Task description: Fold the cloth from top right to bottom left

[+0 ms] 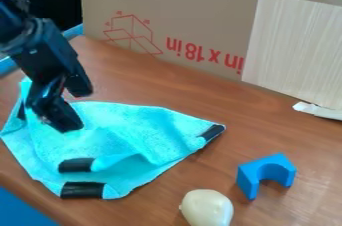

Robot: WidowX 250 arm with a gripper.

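My gripper [75, 102] hangs at the left over the cloth, its two fingers apart and nothing visible between them. The turquoise cloth [133, 130] lies on the wooden table, partly folded and wrinkled. Two of its black-ended corners are close together at the lower left, one on top of the cloth just above the other. A third black corner points right, and a bit of black shows at the cloth's left edge behind the gripper. Part of the cloth's upper left is hidden by the gripper.
A blue arch-shaped block [266, 172] stands on the table [200, 95] to the right. A pale rounded object [207, 208] sits at the bottom edge. Along the back runs a cardboard panel [194, 15], with a light wood-grain board [294, 50] at the right.
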